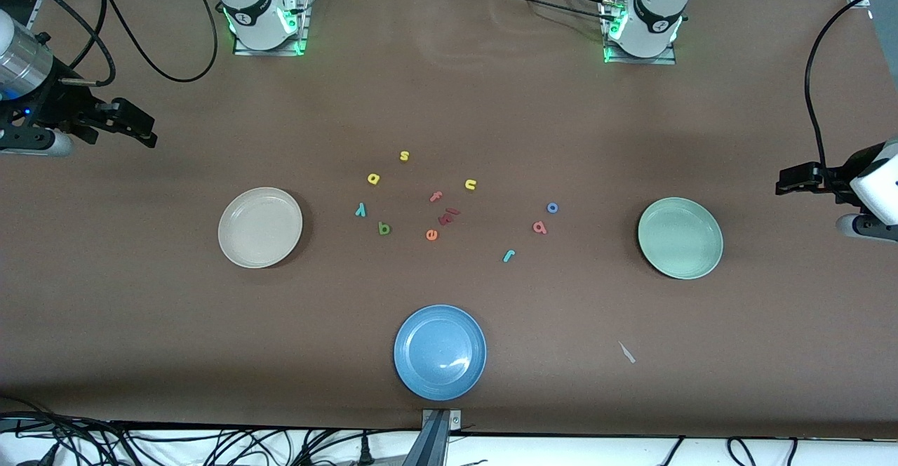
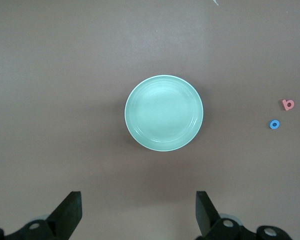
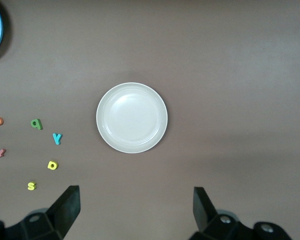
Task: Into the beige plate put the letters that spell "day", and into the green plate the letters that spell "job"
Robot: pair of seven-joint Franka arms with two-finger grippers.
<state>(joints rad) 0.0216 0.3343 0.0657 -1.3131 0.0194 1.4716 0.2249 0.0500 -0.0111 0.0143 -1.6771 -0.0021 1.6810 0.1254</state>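
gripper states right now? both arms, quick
Left gripper: open, holding nothing, up above the green plate.
Right gripper: open, holding nothing, up above the beige plate.

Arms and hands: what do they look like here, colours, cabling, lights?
Both arms are white with dark joint bands, on bases lit green, red buttons near the bases. Black cables loop along each. The right hand and left hand are black, with wedge-shaped black fingers; the right arm's wrist carries a silver cylinder.
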